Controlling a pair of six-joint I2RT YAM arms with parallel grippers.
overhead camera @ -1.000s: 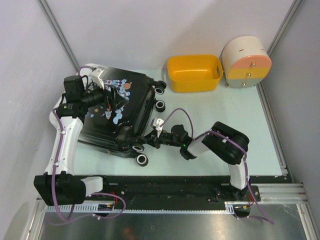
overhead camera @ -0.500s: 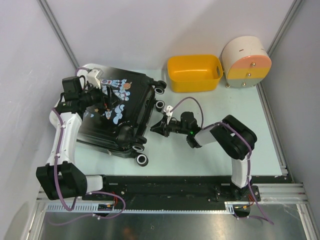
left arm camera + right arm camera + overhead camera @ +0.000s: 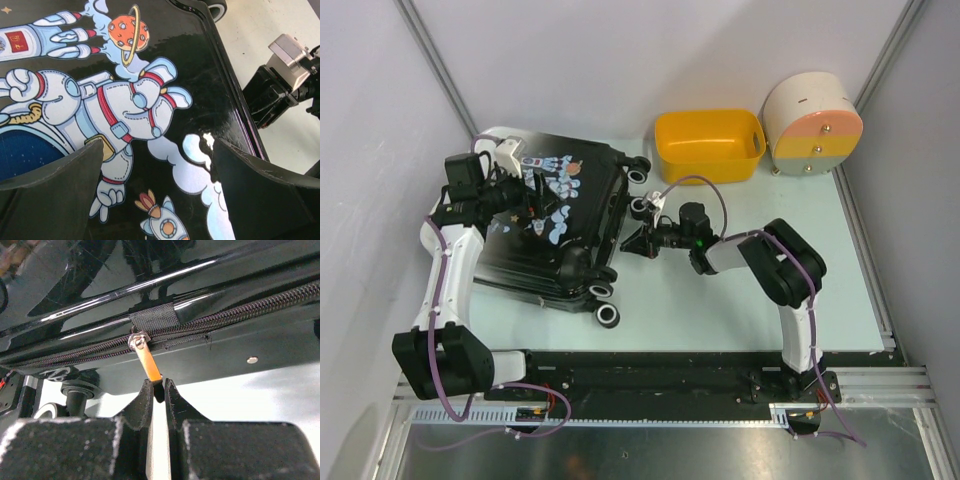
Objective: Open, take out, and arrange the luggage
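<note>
Bright even overhead light, soft shadows, white glare streaks on the glossy luggage shell, near fingers slightly blurred

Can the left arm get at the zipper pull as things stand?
Probably not. The left gripper hangs open over the printed top of the luggage, while the zipper pull sits down on its side wall, and the right gripper is shut on it, so that spot looks taken.

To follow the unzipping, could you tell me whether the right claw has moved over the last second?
Yes. The right claw, pinching the zipper pull, has slid along the luggage edge toward the yellow basket.
</note>
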